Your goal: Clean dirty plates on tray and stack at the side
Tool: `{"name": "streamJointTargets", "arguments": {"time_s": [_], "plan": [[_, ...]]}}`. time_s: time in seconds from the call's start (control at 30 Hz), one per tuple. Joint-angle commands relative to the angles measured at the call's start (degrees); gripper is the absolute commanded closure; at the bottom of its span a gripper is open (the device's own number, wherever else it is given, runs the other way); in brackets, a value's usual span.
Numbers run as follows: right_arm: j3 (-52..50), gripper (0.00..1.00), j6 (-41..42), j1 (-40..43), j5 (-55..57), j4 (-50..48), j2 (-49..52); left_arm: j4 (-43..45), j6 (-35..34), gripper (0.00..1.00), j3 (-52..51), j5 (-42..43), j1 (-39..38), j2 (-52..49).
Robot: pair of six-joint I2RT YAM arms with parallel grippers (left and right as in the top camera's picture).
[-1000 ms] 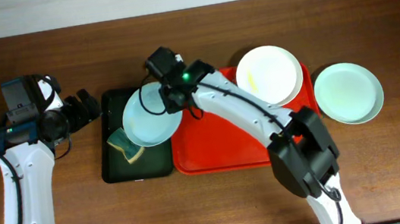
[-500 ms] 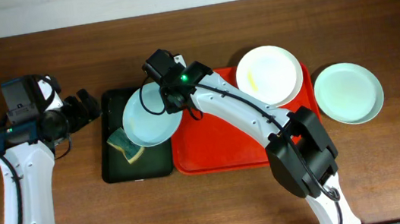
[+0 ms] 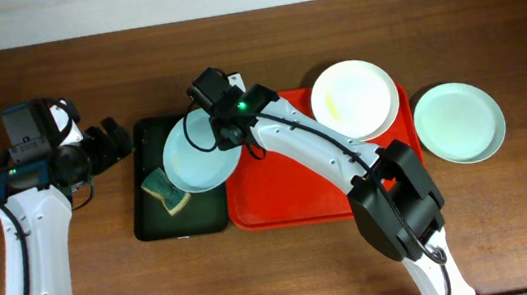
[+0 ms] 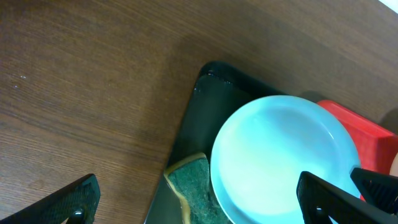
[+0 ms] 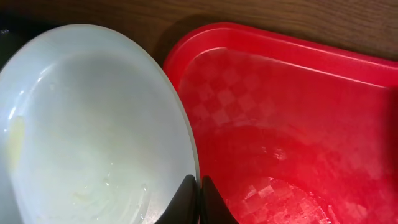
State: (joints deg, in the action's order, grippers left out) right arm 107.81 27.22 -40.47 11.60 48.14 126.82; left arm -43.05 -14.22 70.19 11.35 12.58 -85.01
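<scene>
My right gripper (image 3: 232,131) is shut on the right rim of a pale mint-green plate (image 3: 196,154), held over the dark green tray (image 3: 155,213); the pinched rim shows in the right wrist view (image 5: 198,198) beside that plate (image 5: 87,130). The same plate shows in the left wrist view (image 4: 283,158). A white plate with a yellow smear (image 3: 355,98) lies on the red tray (image 3: 289,190). Another mint-green plate (image 3: 459,121) lies on the table right of the red tray. My left gripper (image 3: 110,141) is open and empty, left of the green tray.
A green and yellow sponge (image 3: 164,190) lies in the dark green tray, partly under the held plate; it also shows in the left wrist view (image 4: 193,186). The red tray (image 5: 298,124) fills the right of the right wrist view.
</scene>
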Motion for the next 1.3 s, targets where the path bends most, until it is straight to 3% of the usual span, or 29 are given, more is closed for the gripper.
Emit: {"name": "streamJointTargets", "arguments": {"time_s": [0.0, 0.4, 0.67, 0.87, 1.07, 1.27], "plan": [[3.7, 0.96, -0.1, -0.3, 5.7, 1.8, -0.8, 0.1, -0.3, 0.01, 0.6, -0.2, 0.2, 0.3], [11.0, 0.96, -8.2, -1.4, 15.3, 4.9, -3.5, 0.1, -0.3, 0.01, 0.6, -0.2, 0.2, 0.3], [13.1, 0.96, -22.0, -9.0, 36.0, 3.5, -3.8, 0.1, -0.3, 0.01, 0.6, -0.2, 0.2, 0.3], [13.1, 0.96, -37.2, -15.2, 49.7, -5.9, -3.8, 0.1, -0.3, 0.01, 0.6, -0.2, 0.2, 0.3], [13.1, 0.96, -49.1, -18.9, 55.4, -14.4, -3.8, 0.1, -0.3, 0.01, 0.6, -0.2, 0.2, 0.3], [13.1, 0.96, -52.5, -19.9, 55.6, -17.5, -3.8, 0.1, -0.3, 0.01, 0.6, -0.2, 0.2, 0.3]]}}
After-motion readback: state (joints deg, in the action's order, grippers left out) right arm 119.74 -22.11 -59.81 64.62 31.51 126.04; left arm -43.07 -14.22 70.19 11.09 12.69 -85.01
